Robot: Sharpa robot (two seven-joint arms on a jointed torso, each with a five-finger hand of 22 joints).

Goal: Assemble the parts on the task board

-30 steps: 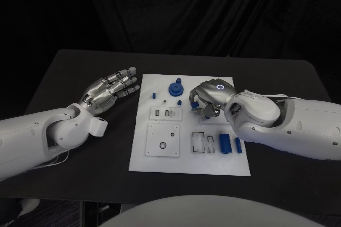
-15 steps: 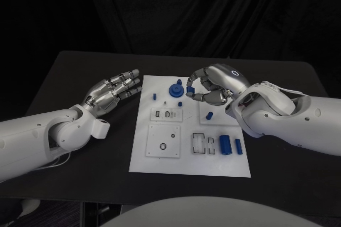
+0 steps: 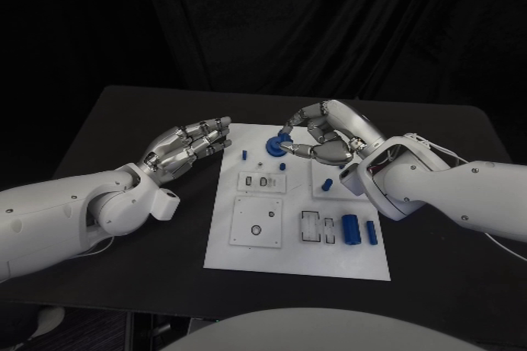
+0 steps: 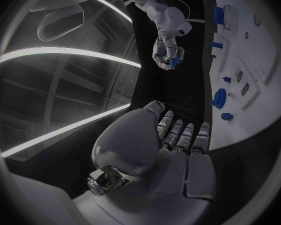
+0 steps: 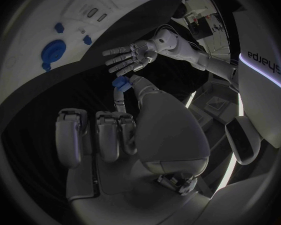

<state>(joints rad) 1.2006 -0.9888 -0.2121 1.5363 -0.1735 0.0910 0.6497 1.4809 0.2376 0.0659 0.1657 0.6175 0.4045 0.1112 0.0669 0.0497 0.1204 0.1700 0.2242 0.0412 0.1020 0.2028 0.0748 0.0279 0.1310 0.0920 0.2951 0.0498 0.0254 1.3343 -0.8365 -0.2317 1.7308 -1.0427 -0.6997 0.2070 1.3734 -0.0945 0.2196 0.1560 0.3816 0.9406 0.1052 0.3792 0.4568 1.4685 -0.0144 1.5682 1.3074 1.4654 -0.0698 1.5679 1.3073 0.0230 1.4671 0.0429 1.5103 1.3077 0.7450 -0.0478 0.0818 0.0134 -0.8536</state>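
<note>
The white task board (image 3: 330, 256) lies in the middle of the black table. My right hand (image 3: 326, 134) hovers over the board's far end and pinches a small blue part (image 5: 120, 82) between thumb and finger; the left wrist view shows that part (image 4: 173, 62) in the hand (image 4: 167, 50) too. A round blue part (image 3: 273, 146) sits on the board just below those fingertips, also seen from the right wrist (image 5: 53, 50). My left hand (image 3: 193, 143) floats at the board's far left edge, fingers spread and holding nothing.
Small blue pegs (image 3: 243, 154) (image 3: 281, 167) (image 3: 326, 184) stand on the board. Two blue cylinders (image 3: 349, 229) (image 3: 372, 231) lie at its right side. White inset plates (image 3: 255, 221) (image 3: 263, 182) occupy the board's left half. Dark table surrounds the board.
My right hand has lifted off the board's right middle with the small blue part and moved toward the far end. My left hand has edged closer to the board.
</note>
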